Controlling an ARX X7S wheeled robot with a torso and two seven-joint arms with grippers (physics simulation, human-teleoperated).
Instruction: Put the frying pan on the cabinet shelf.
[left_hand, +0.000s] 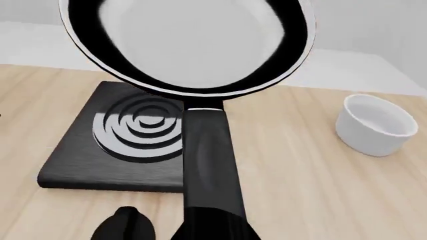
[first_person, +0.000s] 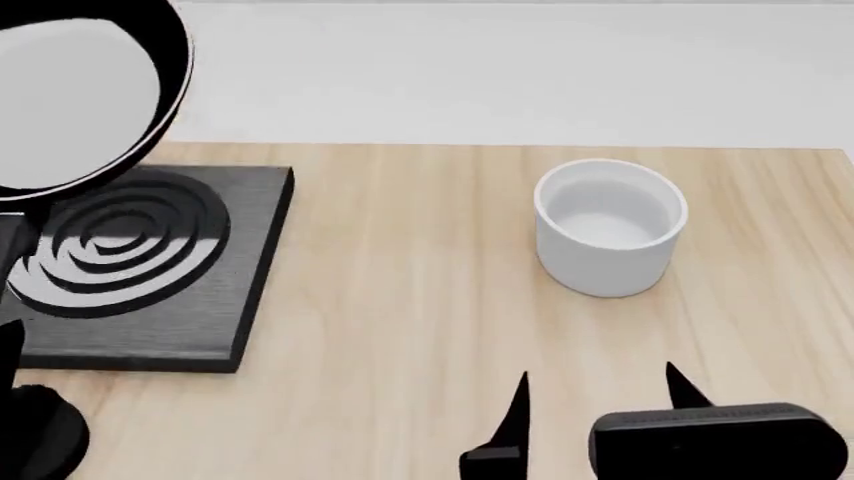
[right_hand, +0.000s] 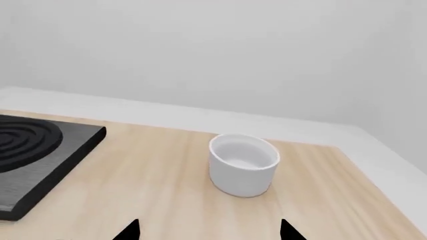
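Right up against the left wrist camera is the long black handle (left_hand: 208, 165) of the frying pan (left_hand: 190, 42), running away from the left hand (left_hand: 175, 231) at the frame edge. That hand looks clenched on the handle's near end, though only dark bits of it show. The pan is lifted and tilted so its glossy inside faces the camera, hanging over the far edge of the stove plate (left_hand: 110, 142), not touching it. The white cup (left_hand: 375, 125) sits well apart from the stove plate on the wooden desk (left_hand: 313, 185).

Head view next: the frying pan (first_person: 80, 95) floats above the stove plate (first_person: 147, 265), overlapping its far side in the picture, rim clear of the ring grooves. The cup (first_person: 610, 240) stands upright, well away from the stove plate. Nearer the camera than the cup, the right hand (first_person: 597, 405) hovers over the bare desk (first_person: 387, 330), its two pointed fingers (first_person: 514, 415) spread apart, grasping nothing.

Right wrist view: the fingertips (right_hand: 131, 231) are wide apart, released. Beyond them stands the cup (right_hand: 243, 165), with the stove plate (right_hand: 40, 160) off to one side. No pan in this one.
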